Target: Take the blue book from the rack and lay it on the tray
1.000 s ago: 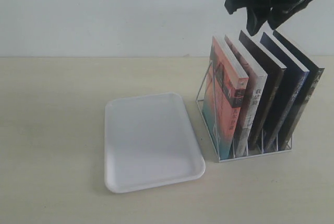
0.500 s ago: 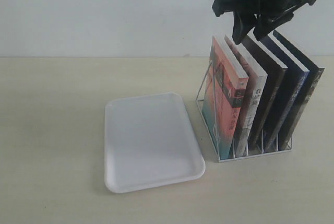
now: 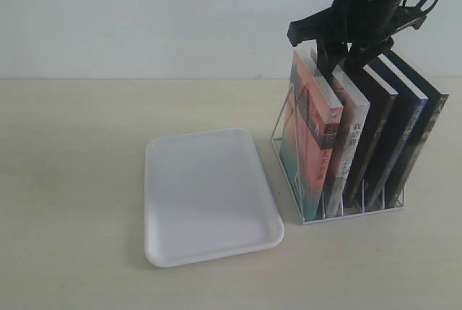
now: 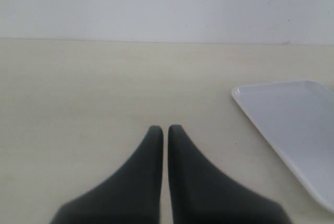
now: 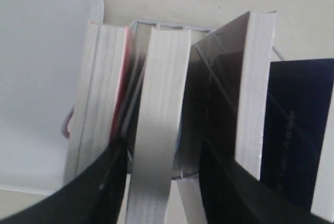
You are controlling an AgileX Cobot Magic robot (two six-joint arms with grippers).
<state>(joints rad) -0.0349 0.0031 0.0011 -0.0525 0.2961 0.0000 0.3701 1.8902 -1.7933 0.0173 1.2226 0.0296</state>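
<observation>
Where the blue book [image 3: 401, 133] stands in the rack [image 3: 354, 214], it fills the fourth of five slots counting from the tray side, between a dark brown book [image 3: 372, 144] and a black book [image 3: 426, 126], with neither tool touching it. The right tool [image 3: 341, 57] reaches down onto the book tops, jaws open and straddling the second book [image 5: 159, 104], which has pale page edges. One finger sits between it and the pink-covered first book [image 3: 310, 136], the other between it and the brown one. The white tray [image 3: 209, 194] lies flat on the pale surface [image 3: 86, 180] just beside the rack. The left tool [image 4: 165, 130], fingertips closed together, points across the surface, a tray corner in its view.
</observation>
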